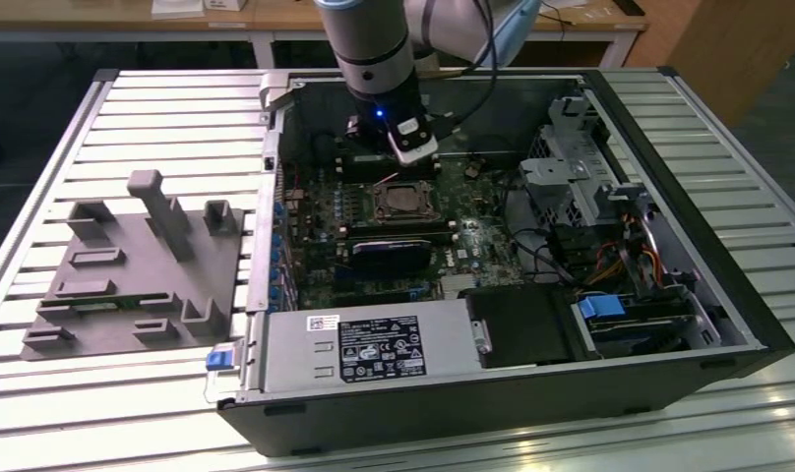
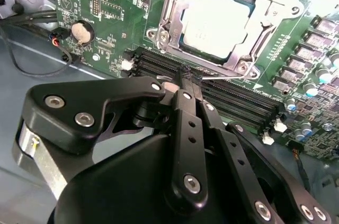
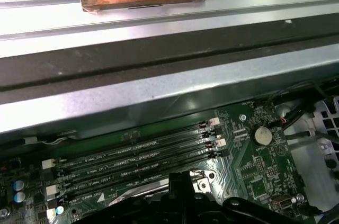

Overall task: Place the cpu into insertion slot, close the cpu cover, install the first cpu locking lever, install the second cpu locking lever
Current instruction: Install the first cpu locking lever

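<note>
- cpu seated in insertion slot. cpu cover lies flat over it, metal top showing through cut-out. Judged: frame holds chip in place for lever work.
- gripper clenched, tips together at end of thin locking lever, beside memory slots. Whether lever is pinched: cannot tell.
- arm near-vertical, reaching down into open computer case, tips just beside socket.

Slatted metal table, wooden desk behind
</note>
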Robot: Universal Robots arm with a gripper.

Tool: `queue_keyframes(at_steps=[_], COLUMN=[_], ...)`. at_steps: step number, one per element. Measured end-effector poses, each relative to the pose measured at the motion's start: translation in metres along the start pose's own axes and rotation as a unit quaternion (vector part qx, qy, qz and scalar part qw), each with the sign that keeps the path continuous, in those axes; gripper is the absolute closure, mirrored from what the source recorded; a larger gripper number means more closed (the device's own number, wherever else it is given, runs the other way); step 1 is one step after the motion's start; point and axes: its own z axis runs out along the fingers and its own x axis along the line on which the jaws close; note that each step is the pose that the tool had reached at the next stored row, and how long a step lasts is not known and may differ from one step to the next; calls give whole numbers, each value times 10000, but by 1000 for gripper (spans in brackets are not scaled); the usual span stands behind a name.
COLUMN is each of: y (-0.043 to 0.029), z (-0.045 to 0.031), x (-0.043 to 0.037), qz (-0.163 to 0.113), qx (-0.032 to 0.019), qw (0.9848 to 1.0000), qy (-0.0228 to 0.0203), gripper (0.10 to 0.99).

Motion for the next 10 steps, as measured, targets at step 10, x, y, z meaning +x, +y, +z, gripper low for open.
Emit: queue_keyframes(at_steps=[10], y=[61], z=[41], x=[40], qz=[-6], qx=[-9], qw=[10000], qy=[-28], gripper=[984])
